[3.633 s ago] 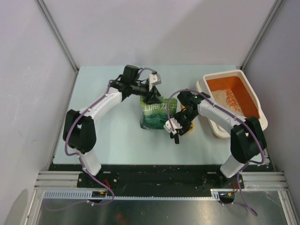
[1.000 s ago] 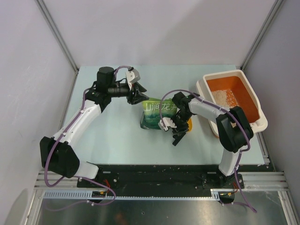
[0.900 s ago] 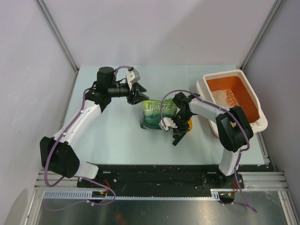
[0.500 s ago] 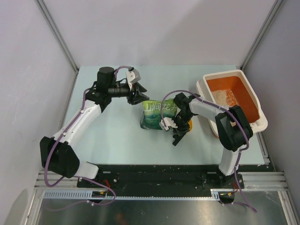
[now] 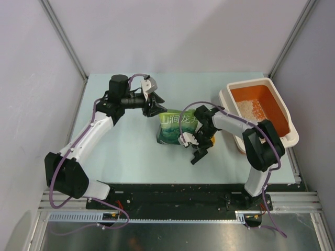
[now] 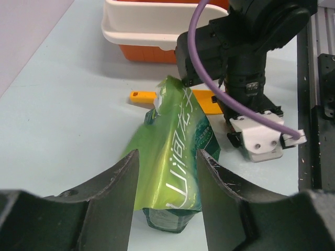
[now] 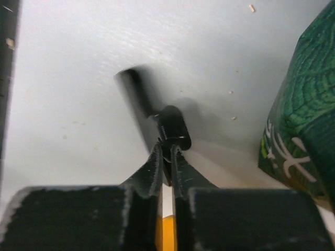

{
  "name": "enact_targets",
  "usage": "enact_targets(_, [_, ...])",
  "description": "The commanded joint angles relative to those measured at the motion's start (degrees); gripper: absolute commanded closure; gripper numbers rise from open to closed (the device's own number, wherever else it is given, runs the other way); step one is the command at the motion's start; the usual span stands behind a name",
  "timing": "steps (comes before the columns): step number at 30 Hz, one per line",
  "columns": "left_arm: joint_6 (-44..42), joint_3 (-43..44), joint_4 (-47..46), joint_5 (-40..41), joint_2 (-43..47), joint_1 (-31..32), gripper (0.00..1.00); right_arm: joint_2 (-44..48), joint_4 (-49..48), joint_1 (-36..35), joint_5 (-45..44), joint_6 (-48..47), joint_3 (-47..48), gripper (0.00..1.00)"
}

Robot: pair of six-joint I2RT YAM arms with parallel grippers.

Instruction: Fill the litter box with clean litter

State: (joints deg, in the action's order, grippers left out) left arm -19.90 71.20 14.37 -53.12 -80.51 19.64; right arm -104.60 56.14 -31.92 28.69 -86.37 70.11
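Top external: I see the litter box [image 5: 250, 82] barely dusted with clean litter [image 5: 250, 109], so most filling remains. Left jaws gape empty; right jaws pinch a dark piece [image 7: 137, 97].

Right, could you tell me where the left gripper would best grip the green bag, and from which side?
Probably the flattened top edge of the green bag, from the left arm's side: it leans, thin at the top, and the right gripper and orange scoop crowd its other side. The open left gripper faces it.
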Motion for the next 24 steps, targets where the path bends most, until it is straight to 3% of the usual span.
enact_targets(1, [1.35,1.4,-1.27,-0.49,0.0,0.84,0.48,4.12,1.69,-0.6,2.33,4.44,-1.9,1.0])
enact_targets(12, [1.01,4.12,-1.01,-2.24,-1.4,3.12,0.47,21.51,9.43,2.21,5.41,11.65,-3.92,1.0])
enact_targets(17, [-0.92,3.77,-1.01,-3.74,-0.96,4.35,0.44,29.0,6.18,4.15,6.29,17.27,-3.57,1.0])
enact_targets(24, [-6.19,4.74,-1.01,-2.6,-5.53,9.18,0.42,34.72,-5.94,7.4,7.78,30.37,-3.14,1.0])
